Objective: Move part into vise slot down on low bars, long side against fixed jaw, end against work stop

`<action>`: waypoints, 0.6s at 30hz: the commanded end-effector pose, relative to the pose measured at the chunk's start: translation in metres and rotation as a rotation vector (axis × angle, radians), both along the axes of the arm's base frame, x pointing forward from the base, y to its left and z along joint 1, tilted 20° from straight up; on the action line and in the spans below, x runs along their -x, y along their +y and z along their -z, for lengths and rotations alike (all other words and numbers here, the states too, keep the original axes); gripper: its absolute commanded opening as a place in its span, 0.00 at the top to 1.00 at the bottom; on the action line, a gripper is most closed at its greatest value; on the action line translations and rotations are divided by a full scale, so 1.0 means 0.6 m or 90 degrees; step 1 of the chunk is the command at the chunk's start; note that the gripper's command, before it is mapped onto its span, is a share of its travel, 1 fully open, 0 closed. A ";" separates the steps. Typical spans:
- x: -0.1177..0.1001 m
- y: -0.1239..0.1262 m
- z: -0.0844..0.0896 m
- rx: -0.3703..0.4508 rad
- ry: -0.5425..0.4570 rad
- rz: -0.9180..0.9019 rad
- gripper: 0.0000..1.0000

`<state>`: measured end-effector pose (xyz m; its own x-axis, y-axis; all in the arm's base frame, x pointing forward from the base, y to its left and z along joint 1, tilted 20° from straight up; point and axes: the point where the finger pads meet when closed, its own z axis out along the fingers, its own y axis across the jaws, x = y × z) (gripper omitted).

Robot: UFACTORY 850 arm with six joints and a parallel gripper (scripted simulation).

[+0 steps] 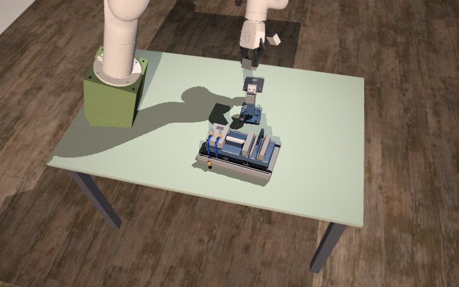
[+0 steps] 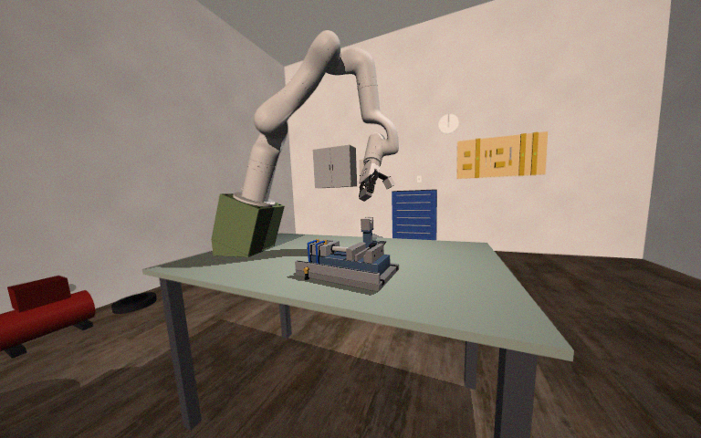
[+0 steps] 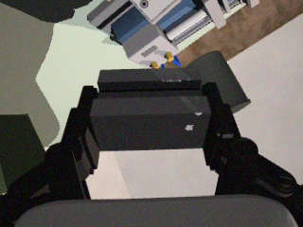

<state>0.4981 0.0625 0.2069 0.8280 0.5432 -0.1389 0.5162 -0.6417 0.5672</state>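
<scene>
My gripper [image 1: 250, 63] is shut on the part [image 1: 248, 63], a dark grey block held by its two ends; it fills the middle of the wrist view [image 3: 148, 116]. I hold it high in the air over the far side of the table, tilted, as the exterior view shows [image 2: 365, 192]. The dark infeed plate [image 1: 254, 82] lies below, with nothing on it. The V-block [image 1: 250, 101] stands on a blue bolted base just in front of it. The vise [image 1: 240, 147] sits nearer the table's middle with its jaws open; it also shows in the wrist view [image 3: 189, 7].
The arm's green pedestal [image 1: 113, 94] stands at the table's far left corner. The air cylinder with blue hoses [image 1: 213, 142] is at the vise's left end. A small yellow-topped post [image 1: 209, 164] stands by the vise's front left corner.
</scene>
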 end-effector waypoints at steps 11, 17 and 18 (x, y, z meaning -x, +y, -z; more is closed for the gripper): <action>-0.001 -0.022 -0.014 0.075 0.093 -0.118 1.00; -0.002 -0.030 -0.019 0.105 0.131 -0.164 1.00; -0.002 -0.032 -0.020 0.109 0.137 -0.171 1.00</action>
<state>0.4985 0.0464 0.2162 0.6464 0.6740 -0.3575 0.7338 -0.4209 0.5332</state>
